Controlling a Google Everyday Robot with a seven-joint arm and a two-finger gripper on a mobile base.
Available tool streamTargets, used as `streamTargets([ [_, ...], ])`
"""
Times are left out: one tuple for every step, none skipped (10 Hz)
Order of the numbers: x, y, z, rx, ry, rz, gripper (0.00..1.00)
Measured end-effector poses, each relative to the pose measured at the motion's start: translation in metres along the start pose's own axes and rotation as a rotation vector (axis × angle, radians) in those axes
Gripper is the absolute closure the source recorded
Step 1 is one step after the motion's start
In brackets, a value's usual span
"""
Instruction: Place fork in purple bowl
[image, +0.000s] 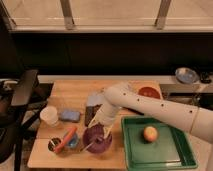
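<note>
My gripper (104, 125) hangs over the purple bowl (97, 138) — fork (91, 145) slanting just below my jaws — grip state unclear

Bright window band (115, 12) above dark wall; wooden table (70, 95); black chair (22, 95) at left.

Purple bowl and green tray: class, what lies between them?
In the camera view, only bare wooden tabletop separates the round matte purple bowl from the green tray; the gripper hangs above the bowl's rim.
</note>
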Motion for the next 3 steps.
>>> streamTargets([
  [0.0012,0.0018,-0.0044,0.011,0.017,0.013,0.39],
  [0.0009,0.0018,-0.0041,0.011,0.018,0.012,0.39],
  [0.0,0.0002,-0.0036,0.011,0.017,0.009,0.39],
])
